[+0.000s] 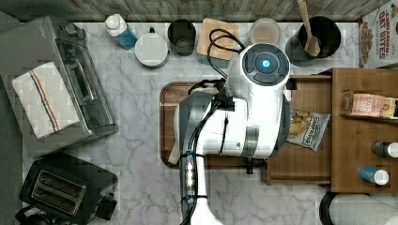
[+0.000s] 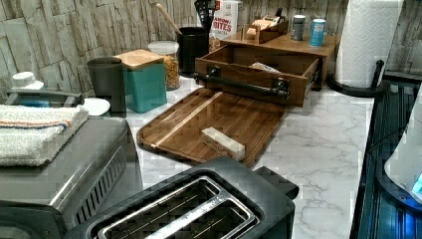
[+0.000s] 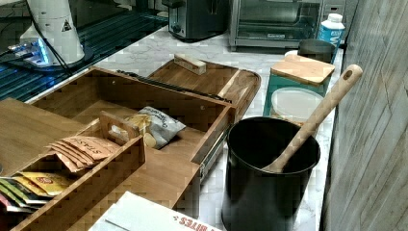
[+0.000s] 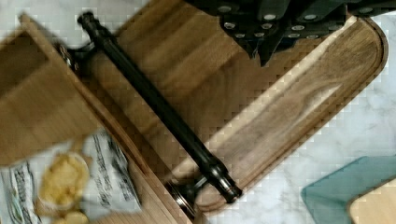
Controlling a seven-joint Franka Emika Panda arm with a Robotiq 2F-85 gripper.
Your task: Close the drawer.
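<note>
The drawer stood pulled out of the cabinet, at 3 o'clock in the top view, a snack bag inside. The arm hung over the tray in front of it, so the approach step was judged in hand; the claw was clenched. The next move called for pushing squarely on the bar handle. A small block lay on the tray, off that path.
</note>
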